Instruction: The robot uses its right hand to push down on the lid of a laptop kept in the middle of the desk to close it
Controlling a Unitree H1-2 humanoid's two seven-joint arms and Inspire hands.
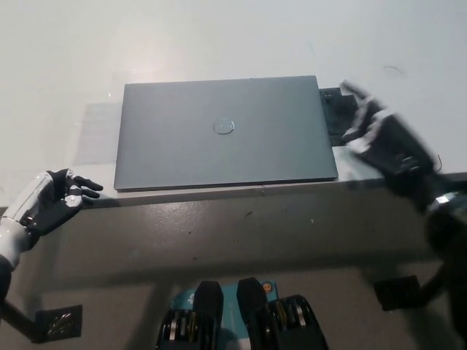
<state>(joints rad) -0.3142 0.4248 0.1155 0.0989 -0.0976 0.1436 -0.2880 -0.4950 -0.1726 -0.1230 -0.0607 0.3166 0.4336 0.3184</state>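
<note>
A grey laptop [222, 133] lies flat with its lid down in the middle of the white desk [219, 36], a round logo on top. My black right hand [379, 131] is blurred in the air just right of the laptop's right edge, fingers spread and open, touching nothing. My white left hand [45, 203] rests open at the desk's front left corner, apart from the laptop.
A small dark flat piece [337, 109] lies on the desk at the laptop's right rear corner, partly behind my right hand. The desk's front edge [219, 197] runs just below the laptop; grey floor lies in front of it.
</note>
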